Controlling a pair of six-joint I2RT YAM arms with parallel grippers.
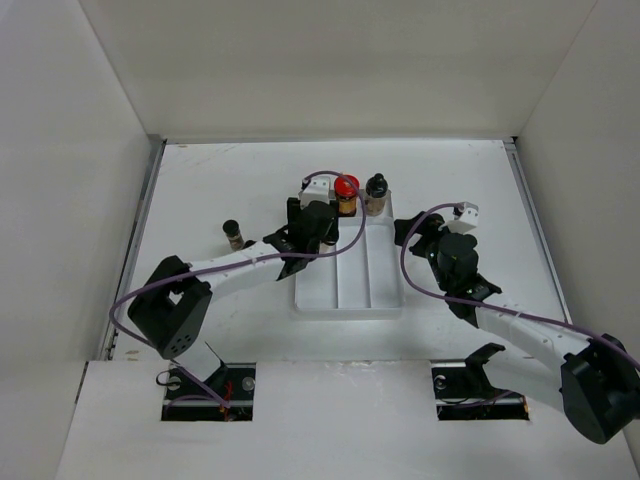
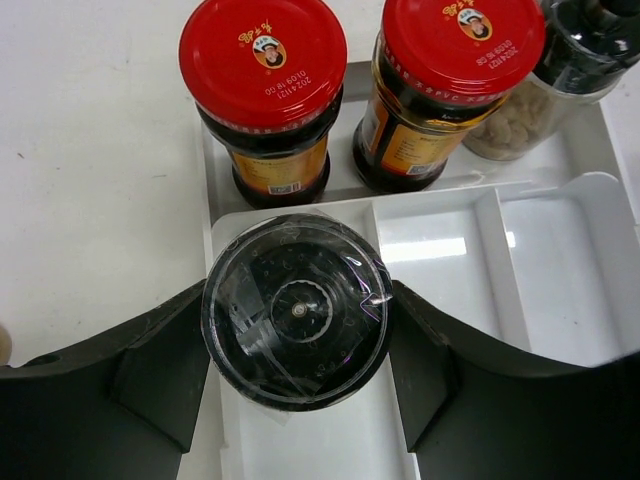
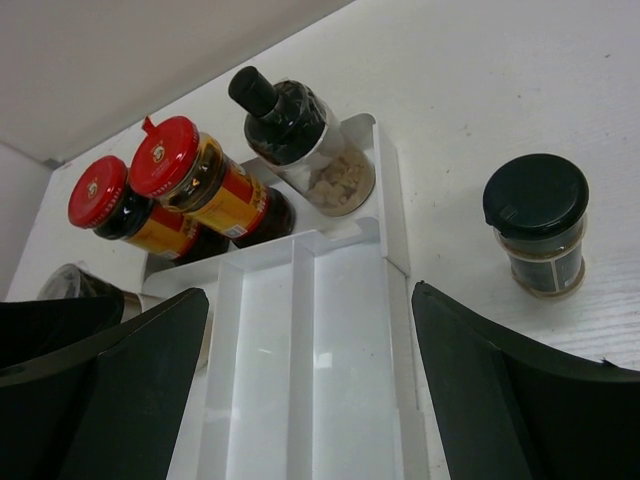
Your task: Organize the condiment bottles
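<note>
**Left gripper** (image 2: 297, 293): clamped on a black-lidded jar (image 2: 296, 335) over the left compartment of the white tray (image 2: 560, 260).

**Far end of tray:** left red-capped jar (image 2: 262, 60), right red-capped jar (image 2: 460, 40) and pale-filled shaker (image 2: 520, 125), standing in a row.

**Right gripper** (image 3: 310, 295): fingers spread, holding nothing, just right of the tray.

**Beside the tray:** a black-capped jar (image 3: 537, 225) stands on the table (image 3: 520, 80).

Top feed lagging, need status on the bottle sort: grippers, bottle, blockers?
Left gripper shut on black-capped bottle, at white tray left slot. Right gripper open, empty. Two red-capped jars stand just beyond; no blocker seen.
</note>
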